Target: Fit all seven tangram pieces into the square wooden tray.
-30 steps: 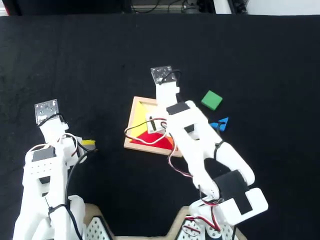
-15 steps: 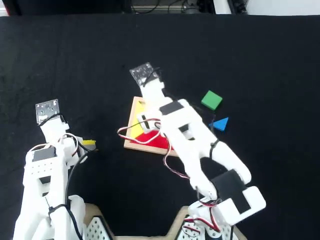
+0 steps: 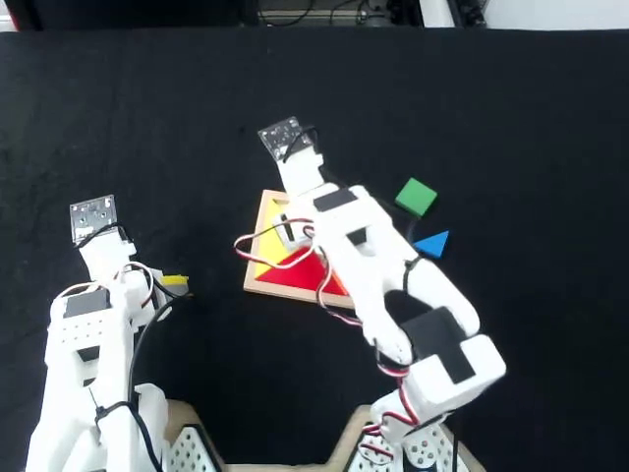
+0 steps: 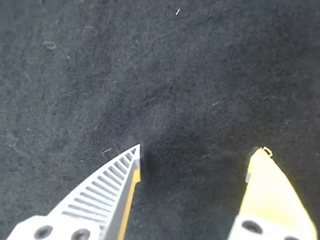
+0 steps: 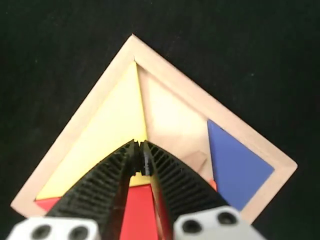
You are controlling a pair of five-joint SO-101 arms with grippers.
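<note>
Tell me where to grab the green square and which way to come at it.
Grip the green square across two opposite straight edges, coming down from above. It lies flat on the black cloth, so only its parallel sides offer purchase. It sits turned relative to the tray, so the right hand likely needs rotating.

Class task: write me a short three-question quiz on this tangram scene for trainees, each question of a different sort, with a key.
1. True or false: the left gripper is shut on a yellow piece.
2. In the high view, which pieces lie on the black cloth outside the wooden tray?
A. a green square and a blue triangle
B. a red triangle and a yellow triangle
C. two purple squares
3. Fill in: the right gripper hangs over the tray with its fingers ____.

Key: 1 false, it is open over bare cloth; 2 A; 3 shut.
</note>
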